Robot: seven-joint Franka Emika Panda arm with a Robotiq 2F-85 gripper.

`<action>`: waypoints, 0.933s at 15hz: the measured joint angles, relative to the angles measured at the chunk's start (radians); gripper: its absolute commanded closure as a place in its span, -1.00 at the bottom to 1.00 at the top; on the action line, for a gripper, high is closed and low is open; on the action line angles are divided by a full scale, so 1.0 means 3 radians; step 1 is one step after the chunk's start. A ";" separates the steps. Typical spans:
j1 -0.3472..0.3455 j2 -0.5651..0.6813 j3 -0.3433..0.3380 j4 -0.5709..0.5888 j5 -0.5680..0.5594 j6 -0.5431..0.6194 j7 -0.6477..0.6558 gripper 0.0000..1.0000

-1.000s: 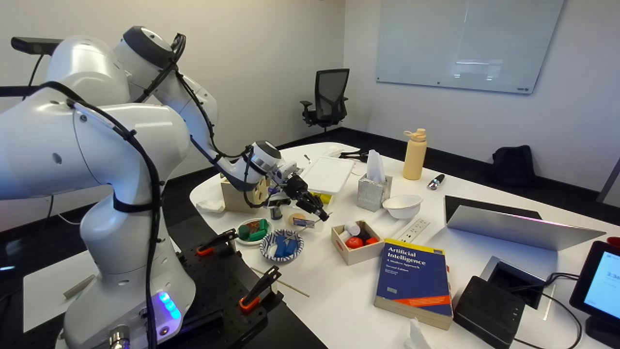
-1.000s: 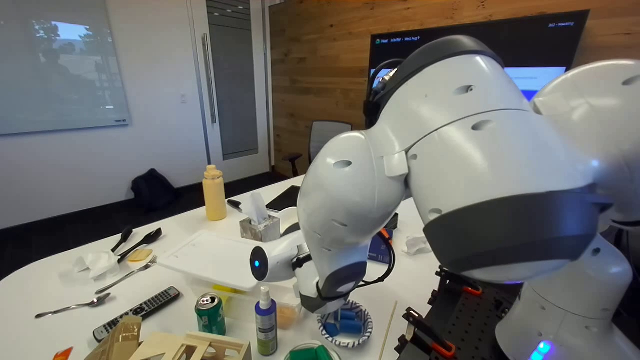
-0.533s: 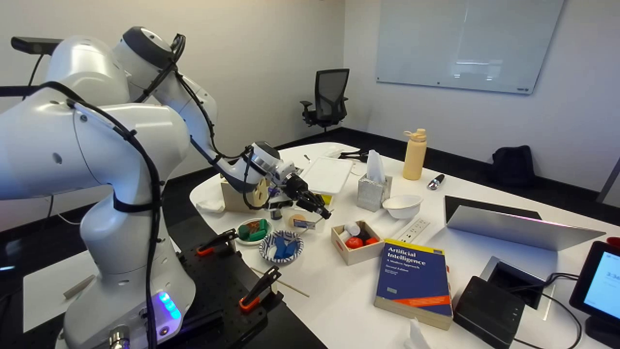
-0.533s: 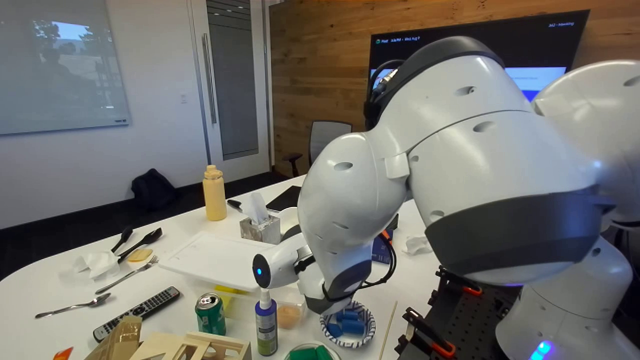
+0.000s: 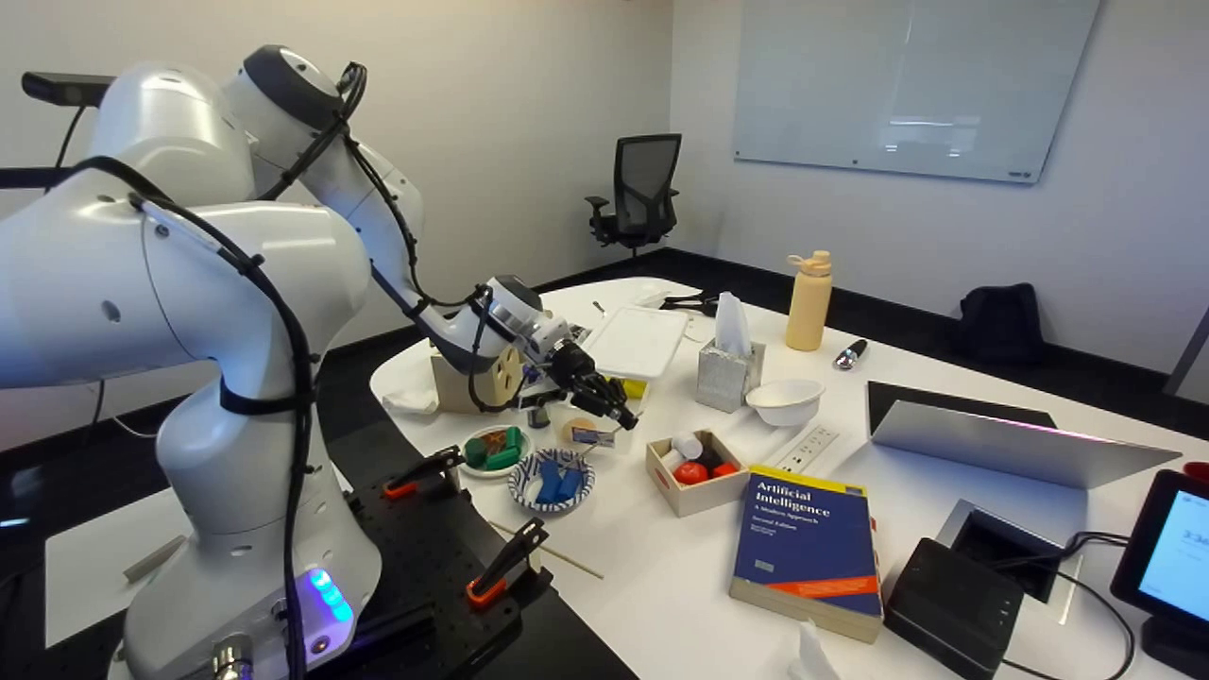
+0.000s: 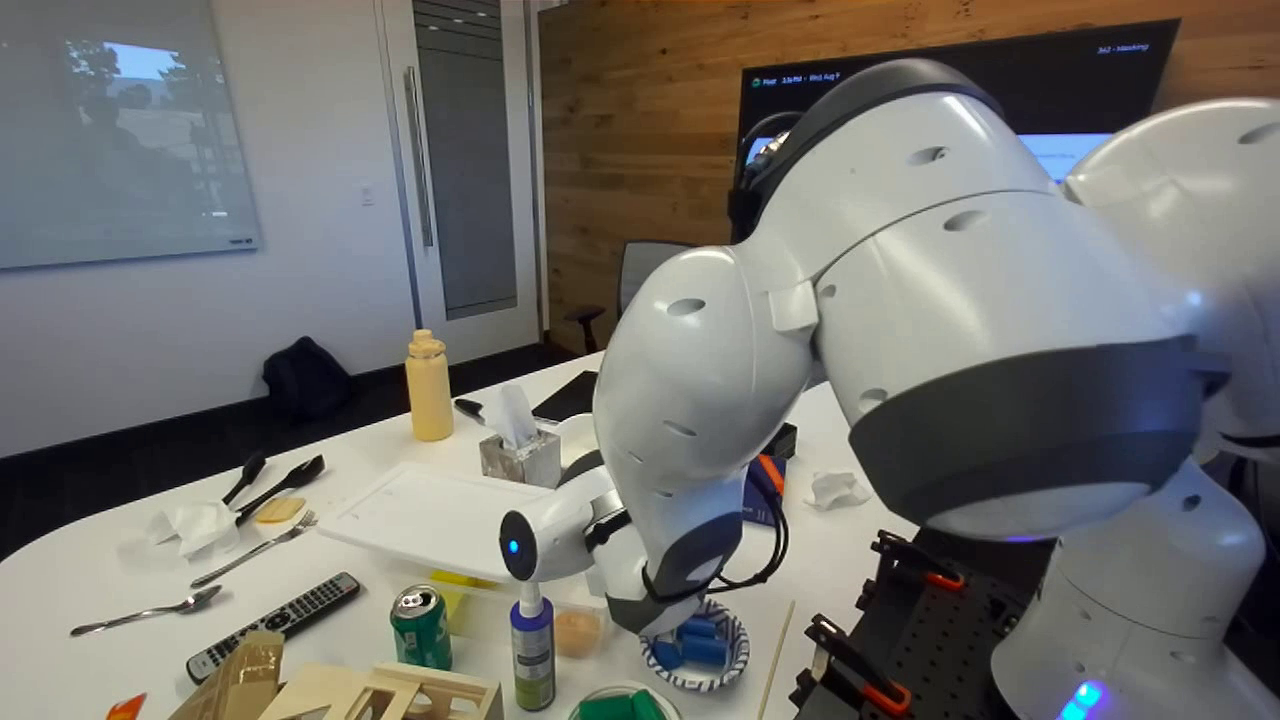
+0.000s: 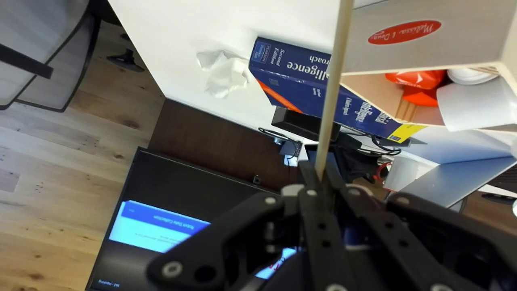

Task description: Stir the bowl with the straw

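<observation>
So, from left to right in an exterior view, a round white plate [image 5: 484,472] laden with green pieces [image 5: 504,460] is met first, at ten o'clock of the shallow, round, blue-and-white patterned bowl [image 5: 520,484], in which blue blocks [image 5: 569,485] are contained. At the bowl's six o'clock, a loose, thin tan stick [image 5: 572,560] is found on the white table [image 5: 652,576]. From over the bowl, a long, slender, pale straw [image 7: 334,87] is slanted up towards two o'clock; whether its lower end is rested on the blocks cannot be told. Near its upper end it is pinched between the tips of the black two-fingered gripper [image 7: 321,171], and in the wrist view it is pointed away towards twelve o'clock. The straw can be judged light and fairly stiff, of wood or reed perhaps, and so thin and smooth that it may be twisted or tipped in the grip if the blocks are pushed hard. It is best grasped near the top, as here, so that enough length is left for reaching the bowl's floor. The bowl, too, seems light and likely to be slid by a rough stroke, so slow, small circles are called for. Further right, at the bowl's three o'clock, an open box of pale wood [image 5: 710,495] is seen, and past it, towards four o'clock, a thick blue book [image 5: 803,543].
</observation>
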 measured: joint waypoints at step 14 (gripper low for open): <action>-0.1026 -0.0806 0.0117 -0.0752 0.0052 0.1158 0.0033 0.97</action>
